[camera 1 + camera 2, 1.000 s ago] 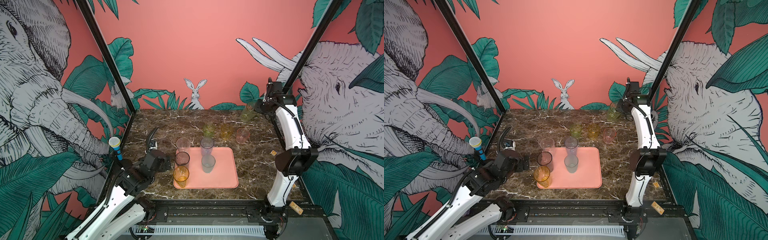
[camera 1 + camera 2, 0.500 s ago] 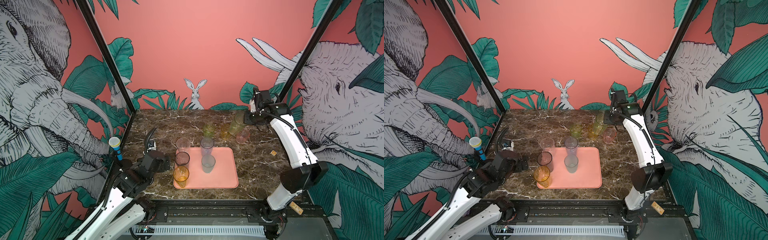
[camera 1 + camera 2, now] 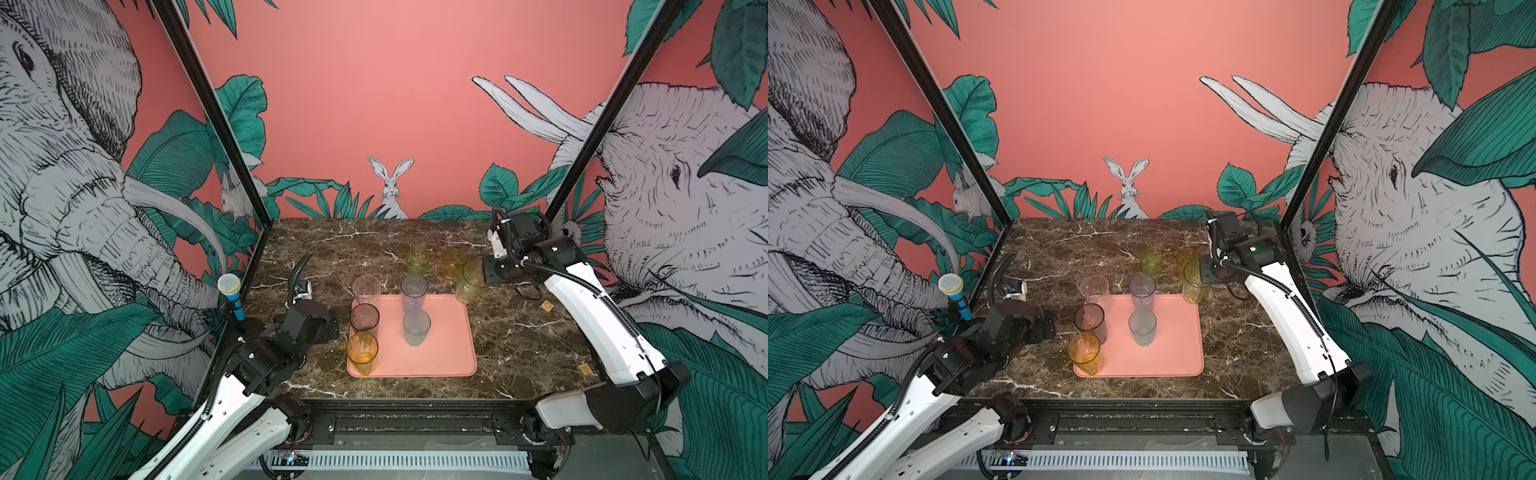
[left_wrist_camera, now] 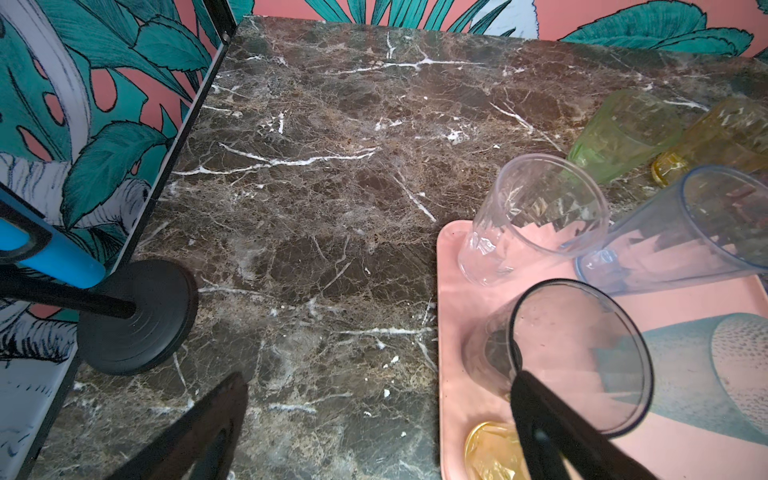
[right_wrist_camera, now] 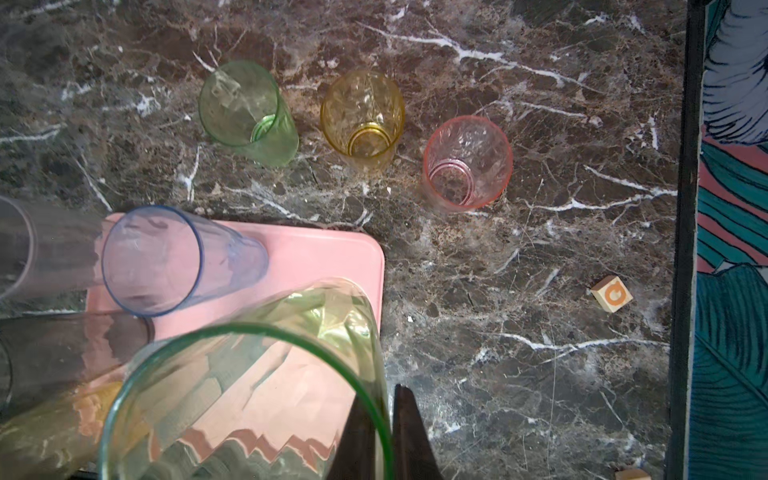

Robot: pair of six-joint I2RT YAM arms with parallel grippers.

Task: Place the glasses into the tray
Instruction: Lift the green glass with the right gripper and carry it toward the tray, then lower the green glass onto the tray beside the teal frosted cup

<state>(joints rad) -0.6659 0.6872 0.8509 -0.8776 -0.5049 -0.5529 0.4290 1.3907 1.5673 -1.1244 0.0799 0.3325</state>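
The salmon-pink tray lies mid-table. On it stand a clear tall glass, a smoky one, an amber one, a grey-lilac tall one and a frosted short one. Behind the tray, on the marble, stand a green glass, a yellow glass and a pink glass. My right gripper is shut on the wall of a tall yellow-green glass, one finger inside and one outside, hanging over the tray's far right corner. My left gripper stands open beside the tray's left edge, holding nothing.
A blue microphone on a black round stand sits at the left table edge. Two small wooden cubes lie on the marble to the right of the tray. Black frame posts rise at both back corners.
My right arm has carried the tall yellow-green glass from the back right corner leftward and forward to the tray's far right corner. The left arm has barely moved.
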